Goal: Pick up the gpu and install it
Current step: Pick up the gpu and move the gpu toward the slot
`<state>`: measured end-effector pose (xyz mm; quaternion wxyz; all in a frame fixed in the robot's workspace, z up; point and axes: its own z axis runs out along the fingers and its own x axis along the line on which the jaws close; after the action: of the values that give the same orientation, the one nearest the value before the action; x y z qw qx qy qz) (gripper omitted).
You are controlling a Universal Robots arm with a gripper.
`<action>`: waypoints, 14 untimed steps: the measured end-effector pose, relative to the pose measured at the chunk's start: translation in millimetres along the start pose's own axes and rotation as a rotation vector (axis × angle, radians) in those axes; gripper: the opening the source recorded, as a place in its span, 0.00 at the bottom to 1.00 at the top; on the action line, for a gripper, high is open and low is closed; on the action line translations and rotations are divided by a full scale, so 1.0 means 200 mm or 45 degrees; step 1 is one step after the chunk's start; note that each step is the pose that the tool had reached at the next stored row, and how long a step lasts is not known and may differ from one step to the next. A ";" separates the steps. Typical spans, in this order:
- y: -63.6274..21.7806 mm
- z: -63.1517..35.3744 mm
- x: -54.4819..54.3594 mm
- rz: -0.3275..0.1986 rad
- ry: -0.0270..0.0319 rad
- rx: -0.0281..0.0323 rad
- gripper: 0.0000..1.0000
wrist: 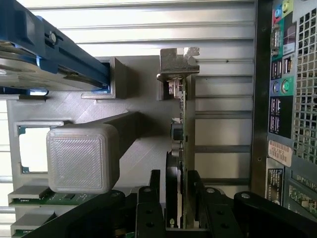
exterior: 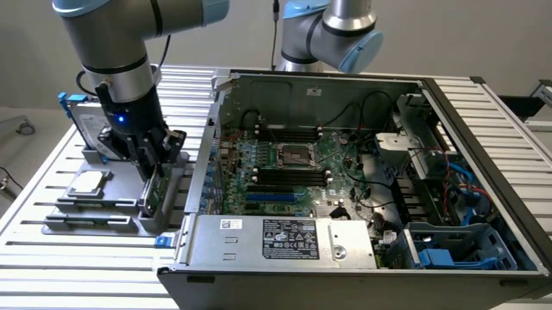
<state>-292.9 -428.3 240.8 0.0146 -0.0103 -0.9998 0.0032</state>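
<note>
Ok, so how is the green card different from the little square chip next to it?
The card stands on its edge; the chip lies flat. The card is long and thin; the chip is small and square. The gripper's open fingers flank the card; the chip sits apart. Both rest in the gray holder.

Robotics lab: open computer case on slatted aluminium bench

The gripper is hanging at the top edge of the gpu, which is standing on edge in the grey holder on the slatted table, just beside the open computer case to the exterior view's right; a blue-railed hard drive is standing farther back
</note>
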 end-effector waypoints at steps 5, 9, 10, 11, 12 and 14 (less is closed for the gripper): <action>0.000 0.000 0.00 0.000 -0.0071 0.0000 0.36; 0.000 0.001 0.01 0.000 -0.0071 0.0000 0.36; 0.000 0.001 0.01 0.000 -0.0071 0.0000 0.36; 0.000 0.001 0.01 0.000 -0.0072 0.0000 0.36; 0.000 0.001 0.01 0.000 -0.0071 0.0000 0.36; 0.000 0.001 0.01 0.000 -0.0071 0.0001 0.36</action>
<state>-295.4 -428.3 240.7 0.0118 -0.0104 -0.9999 0.0032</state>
